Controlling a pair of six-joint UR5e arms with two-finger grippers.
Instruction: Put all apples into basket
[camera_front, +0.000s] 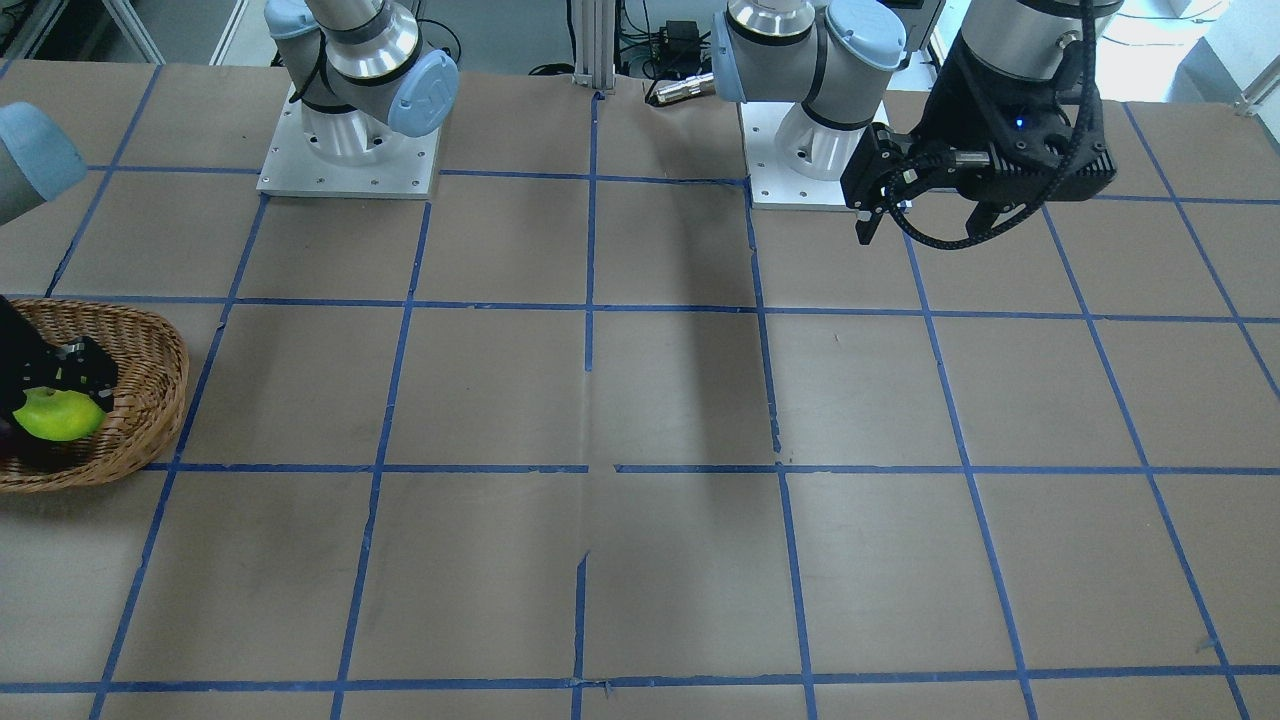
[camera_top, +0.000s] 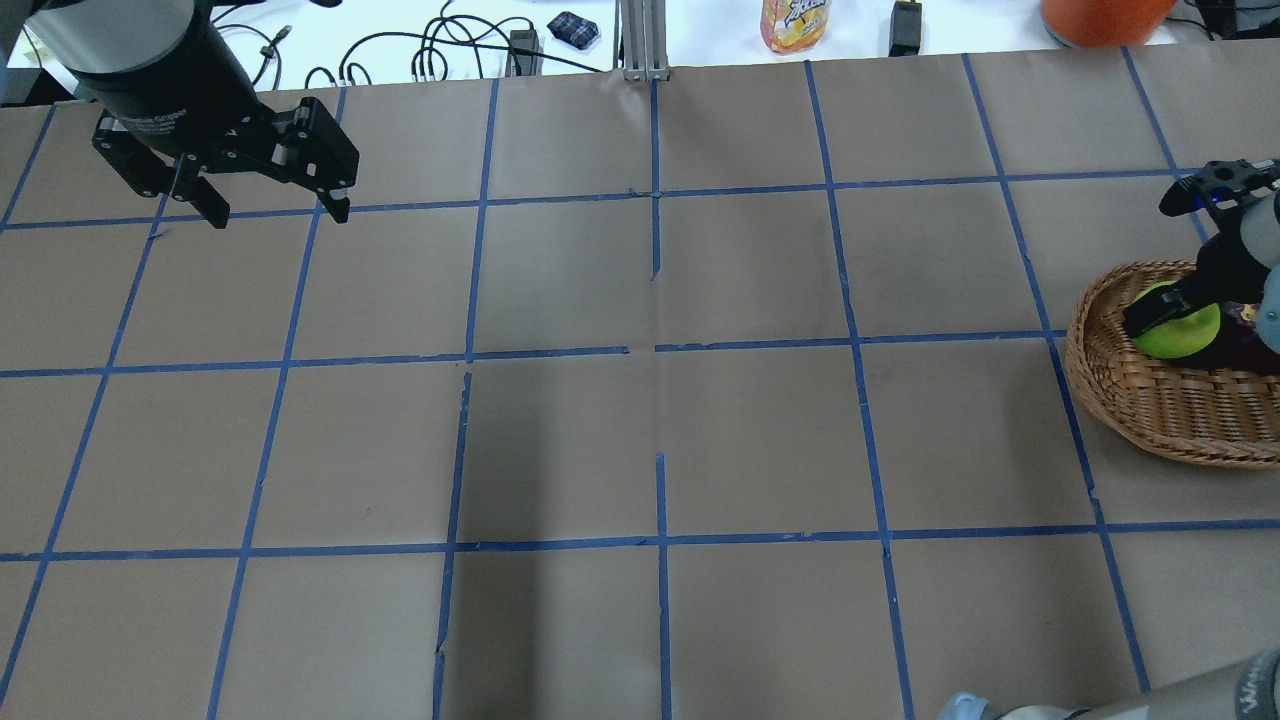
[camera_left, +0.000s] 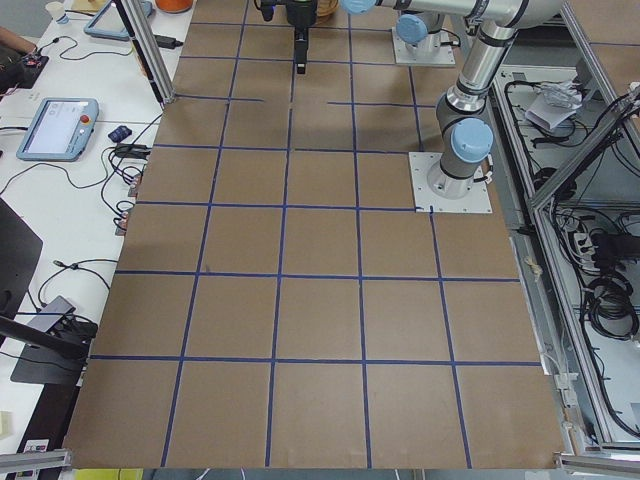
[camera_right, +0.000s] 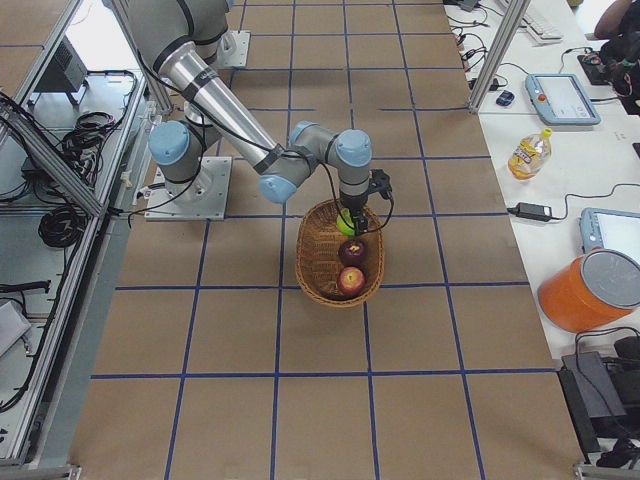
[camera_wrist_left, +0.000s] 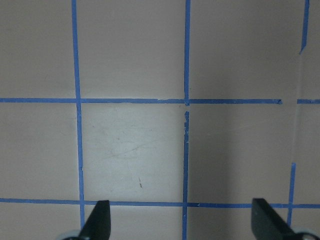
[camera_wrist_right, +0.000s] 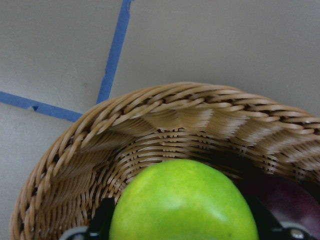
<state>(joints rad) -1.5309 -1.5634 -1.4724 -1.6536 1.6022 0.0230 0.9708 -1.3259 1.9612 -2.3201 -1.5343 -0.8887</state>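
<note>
The wicker basket (camera_top: 1150, 400) stands at the table's right end; it also shows in the front view (camera_front: 150, 370) and the right side view (camera_right: 315, 260). My right gripper (camera_top: 1180, 312) reaches into it, opening to release the green apple (camera_top: 1178, 328), which fills the right wrist view (camera_wrist_right: 182, 205) between the fingers, low in the basket (camera_wrist_right: 150, 125). The purple apple (camera_right: 352, 252) and the red apple (camera_right: 351, 281) lie in the basket beside it. My left gripper (camera_top: 278, 214) hangs open and empty over the far left of the table (camera_wrist_left: 130, 150).
Both arm bases (camera_front: 350, 150) (camera_front: 810, 160) stand at the robot's edge of the table. A yellow bottle (camera_top: 795, 20), an orange bucket (camera_top: 1100, 15) and cables lie on the bench beyond the far edge. Blue tape lines grid the brown table.
</note>
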